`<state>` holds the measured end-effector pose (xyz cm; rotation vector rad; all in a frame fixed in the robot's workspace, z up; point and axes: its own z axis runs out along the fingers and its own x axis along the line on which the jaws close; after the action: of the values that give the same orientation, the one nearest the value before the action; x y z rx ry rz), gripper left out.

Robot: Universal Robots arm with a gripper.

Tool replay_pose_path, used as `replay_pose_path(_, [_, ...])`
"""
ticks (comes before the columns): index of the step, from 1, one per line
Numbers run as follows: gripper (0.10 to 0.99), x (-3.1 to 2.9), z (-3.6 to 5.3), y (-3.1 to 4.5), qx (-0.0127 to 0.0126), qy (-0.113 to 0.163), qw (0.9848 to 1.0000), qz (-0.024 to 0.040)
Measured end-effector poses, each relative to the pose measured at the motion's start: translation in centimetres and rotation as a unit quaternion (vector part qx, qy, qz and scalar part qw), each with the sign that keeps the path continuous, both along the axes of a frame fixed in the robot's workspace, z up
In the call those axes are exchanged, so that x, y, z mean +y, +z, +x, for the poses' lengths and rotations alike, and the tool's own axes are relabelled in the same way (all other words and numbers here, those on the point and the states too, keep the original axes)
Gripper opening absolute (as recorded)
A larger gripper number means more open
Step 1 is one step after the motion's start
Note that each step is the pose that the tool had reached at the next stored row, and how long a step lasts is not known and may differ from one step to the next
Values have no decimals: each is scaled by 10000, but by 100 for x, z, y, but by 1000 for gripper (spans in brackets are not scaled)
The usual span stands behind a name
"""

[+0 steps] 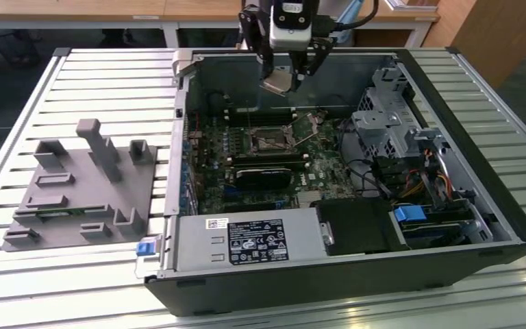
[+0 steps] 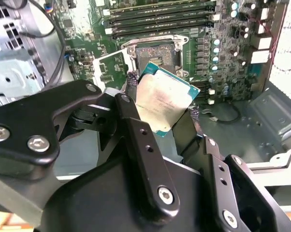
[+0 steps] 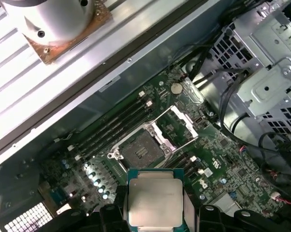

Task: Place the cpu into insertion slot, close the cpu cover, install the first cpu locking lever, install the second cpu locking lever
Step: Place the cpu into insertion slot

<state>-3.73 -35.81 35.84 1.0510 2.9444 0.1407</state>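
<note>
Cpu pinched by opposite edges in gripper, metal top showing in both wrist views. Black fingers one on each side of cpu. Held in air over open case, well apart from board below. Slot bare, dark centre exposed. Cover open, tilted off slot, just beside it. Memory slots in rows near slot on other side. Grey fixture on table, at exterior view's left of case.
</note>
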Motion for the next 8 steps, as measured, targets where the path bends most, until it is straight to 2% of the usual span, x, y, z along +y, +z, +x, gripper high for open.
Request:
replay_pose_path(6, [541, 0, 0, -12, 1, -418, 9991, -1])
replay_pose_path(8, [541, 0, 0, -18, 14, -485, 9988, -3])
